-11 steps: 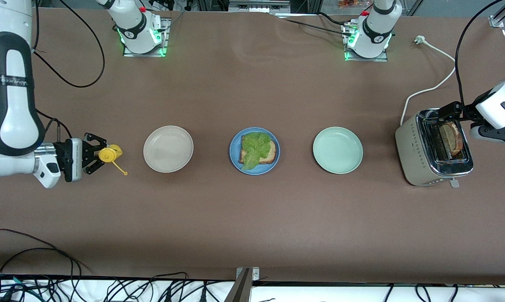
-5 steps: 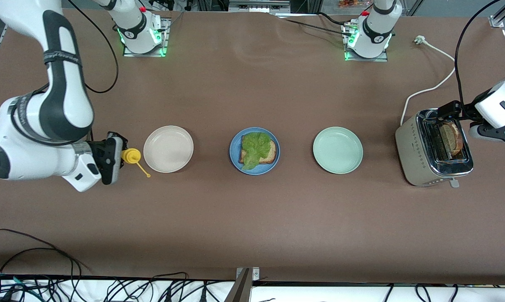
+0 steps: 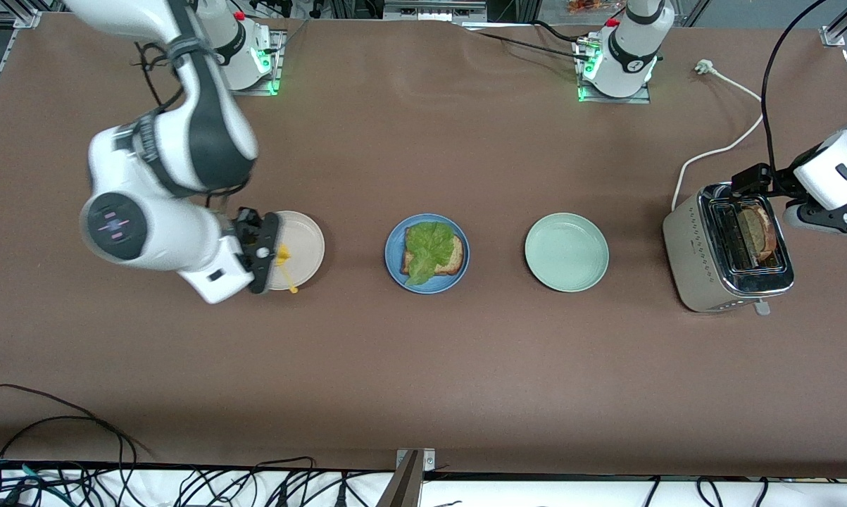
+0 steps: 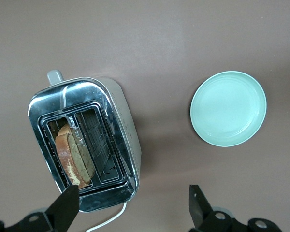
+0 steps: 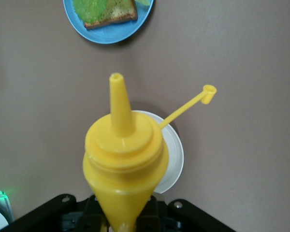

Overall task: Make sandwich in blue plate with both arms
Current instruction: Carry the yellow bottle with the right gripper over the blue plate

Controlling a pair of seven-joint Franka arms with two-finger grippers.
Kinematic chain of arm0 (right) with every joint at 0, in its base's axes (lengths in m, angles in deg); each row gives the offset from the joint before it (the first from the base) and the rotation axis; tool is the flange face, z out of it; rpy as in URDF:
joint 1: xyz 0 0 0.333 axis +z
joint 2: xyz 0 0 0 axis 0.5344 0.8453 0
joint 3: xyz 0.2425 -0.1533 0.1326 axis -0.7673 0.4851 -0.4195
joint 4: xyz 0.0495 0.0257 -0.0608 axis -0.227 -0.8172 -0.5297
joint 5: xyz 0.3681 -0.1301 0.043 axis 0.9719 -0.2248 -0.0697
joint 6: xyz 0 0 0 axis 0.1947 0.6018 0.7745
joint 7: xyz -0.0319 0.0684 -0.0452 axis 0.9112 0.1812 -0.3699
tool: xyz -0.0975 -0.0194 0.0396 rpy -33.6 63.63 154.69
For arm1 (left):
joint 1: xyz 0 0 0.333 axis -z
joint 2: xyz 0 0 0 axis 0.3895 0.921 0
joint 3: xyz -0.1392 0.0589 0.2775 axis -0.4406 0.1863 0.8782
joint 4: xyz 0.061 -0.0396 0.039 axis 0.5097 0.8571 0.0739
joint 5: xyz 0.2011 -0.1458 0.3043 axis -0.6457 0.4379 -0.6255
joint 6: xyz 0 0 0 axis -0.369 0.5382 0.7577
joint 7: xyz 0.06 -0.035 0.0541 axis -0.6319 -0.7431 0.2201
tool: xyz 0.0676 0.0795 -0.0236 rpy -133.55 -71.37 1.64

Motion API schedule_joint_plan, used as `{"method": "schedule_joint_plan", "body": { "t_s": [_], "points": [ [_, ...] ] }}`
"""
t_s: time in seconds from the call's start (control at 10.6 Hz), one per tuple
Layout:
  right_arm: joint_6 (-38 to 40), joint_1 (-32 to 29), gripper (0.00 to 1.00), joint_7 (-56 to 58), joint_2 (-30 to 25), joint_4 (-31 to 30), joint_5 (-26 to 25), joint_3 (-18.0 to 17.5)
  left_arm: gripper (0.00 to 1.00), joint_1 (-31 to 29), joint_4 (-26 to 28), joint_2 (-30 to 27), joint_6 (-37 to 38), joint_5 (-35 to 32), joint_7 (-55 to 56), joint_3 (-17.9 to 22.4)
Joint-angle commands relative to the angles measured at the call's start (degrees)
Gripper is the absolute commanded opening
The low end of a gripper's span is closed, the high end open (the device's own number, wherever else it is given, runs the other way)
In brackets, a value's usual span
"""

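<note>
Right gripper [image 3: 267, 252] is clamped on the yellow squeeze bottle [image 5: 123, 159], nozzle uncapped with the cap dangling on its tether. I now have it over the beige plate [image 3: 303, 243], on the right arm's end of the table. A second ago it hung over bare table well short of that plate; half a second ago it was just beside the rim. So the bottle is travelling toward the blue plate [image 3: 395, 264], which sits mid-table between the beige plate and the pale green plate [image 3: 566, 252].

On the blue plate: one toast slice [image 3: 453, 255] with the lettuce leaf [image 3: 427, 250] on top. No top slice yet, so I judge the sandwich about half built, sauce being the step in hand.

Left gripper [image 4: 130, 205] hangs over the toaster [image 3: 684, 239], fingers spread wide and holding nothing; it has barely shifted across the three frames. The second slice [image 4: 72, 157] stands in the slot below it.
</note>
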Motion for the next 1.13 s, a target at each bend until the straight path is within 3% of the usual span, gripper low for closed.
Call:
{"method": "schedule_joint_plan", "body": {
  "t_s": [0.0,0.66,1.03],
  "points": [
    [0.16,8.40,0.12,-8.13,0.42,1.49,-9.96,0.43,1.00,-0.09,0.05,-1.07,1.09,0.50,-0.47,-0.20],
    [0.06,27.12,0.12,-19.91,9.63,0.79,-33.77,0.52,1.00,-0.01,0.04,-1.07,1.18,0.50,-0.47,-0.20],
    [0.33,31.53,0.12,-25.02,15.70,0.09,-43.02,0.52,1.00,-0.01,-0.04,-1.07,1.18,0.50,-0.47,-0.20]
  ]
}}
